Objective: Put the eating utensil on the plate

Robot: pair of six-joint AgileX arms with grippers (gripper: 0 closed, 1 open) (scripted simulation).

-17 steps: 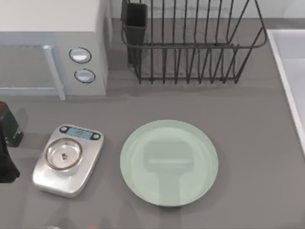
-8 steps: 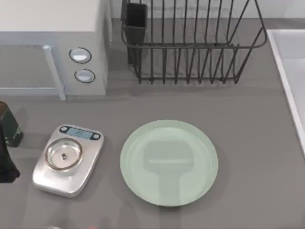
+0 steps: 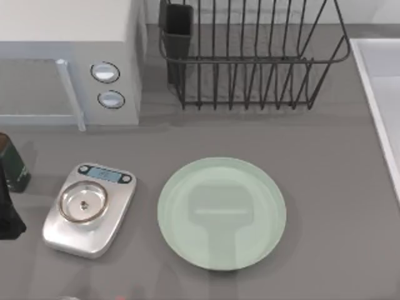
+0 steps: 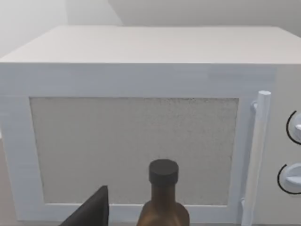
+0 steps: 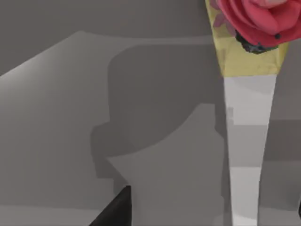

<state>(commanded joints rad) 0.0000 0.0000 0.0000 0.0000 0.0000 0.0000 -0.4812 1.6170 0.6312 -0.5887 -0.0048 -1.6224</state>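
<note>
Plate point(image 3: 222, 214) lies bare at the counter point(image 3: 325, 150) centre in the top view, right of a scale point(image 3: 89, 209); left arm parked at the left edge; left wrist view faces a microwave point(image 4: 141, 127) and a bottle point(image 4: 163, 197). Right wrist view: spoon point(image 5: 248, 141) lies on the counter just under the right pincer, handle long axis running away to its pink-and-yellow knob point(image 5: 256, 28); fingers' spread cannot be told; judged pre-grasp, next a descent astride the handle.

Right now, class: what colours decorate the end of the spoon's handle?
Pink on yellow, above the spoon's white handle; the right wrist view shows it best.
</note>
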